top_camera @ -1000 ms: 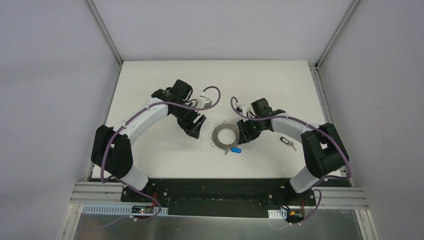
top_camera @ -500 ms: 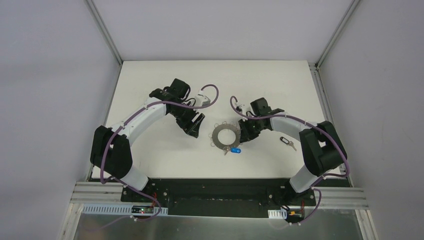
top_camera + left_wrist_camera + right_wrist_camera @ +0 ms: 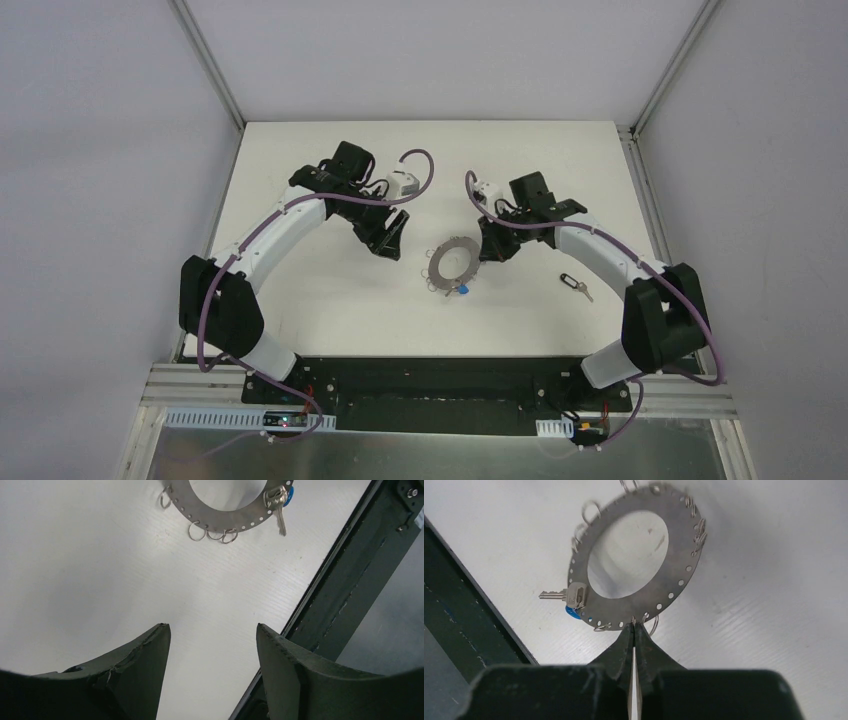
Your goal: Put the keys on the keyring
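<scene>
**Right gripper clamps the keyring rim, left gripper spread over bare table**

The keyring is near the middle of the table, a little toward the near edge, and looks tilted in the top view. The right gripper is clenched on its outer rim, its 2 fingers pressed together with the metal edge between their tips.

The blue-headed key hangs at the ring's rim on the side facing the near edge, blade pointing outward. It seems to sit on 1 of the wire loops, though the join is too small to be sure. The black-headed key lies flat on the table, well apart from the ring, between it and the right edge.

The left gripper is spread, with only bare table showing between its fingers, just left of the ring and not touching it. Open table runs from both grippers to the far edge and out to the left edge. The dark rail along the near edge lies near the ring's key side.

The left wrist view cuts the ring off at the top of the frame. In the right wrist view the far rim is blurred.
</scene>
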`<state>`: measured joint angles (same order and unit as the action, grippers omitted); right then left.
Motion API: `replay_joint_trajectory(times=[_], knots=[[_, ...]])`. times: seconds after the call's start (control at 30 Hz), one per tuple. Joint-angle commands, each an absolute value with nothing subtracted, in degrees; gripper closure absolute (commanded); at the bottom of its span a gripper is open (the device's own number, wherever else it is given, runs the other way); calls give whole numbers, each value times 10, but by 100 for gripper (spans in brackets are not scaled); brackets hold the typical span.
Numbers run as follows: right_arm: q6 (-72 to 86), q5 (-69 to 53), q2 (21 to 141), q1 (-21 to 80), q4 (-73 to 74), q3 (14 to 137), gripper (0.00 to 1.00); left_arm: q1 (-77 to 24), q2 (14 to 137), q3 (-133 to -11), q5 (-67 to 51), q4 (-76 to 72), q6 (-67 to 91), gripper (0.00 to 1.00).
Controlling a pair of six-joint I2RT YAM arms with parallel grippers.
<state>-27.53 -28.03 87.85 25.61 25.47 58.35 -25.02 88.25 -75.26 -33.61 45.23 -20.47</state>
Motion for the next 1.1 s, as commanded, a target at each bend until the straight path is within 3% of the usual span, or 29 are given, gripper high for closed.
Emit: replay_joint_trajectory(times=[0.0,0.3,0.77,1.07], knots=[[-355,-339,806,253,314,661,100,-245,846,-804,-419,433,-220,36],[-343,-488,730,253,286,719,100,-267,827,-826,-620,246,-147,47],[-233,-592,728,250,235,725,100,-349,844,-859,-622,223,-156,62],[-128,-667,714,228,112,673,100,-357,846,-832,-645,206,-168,63]])
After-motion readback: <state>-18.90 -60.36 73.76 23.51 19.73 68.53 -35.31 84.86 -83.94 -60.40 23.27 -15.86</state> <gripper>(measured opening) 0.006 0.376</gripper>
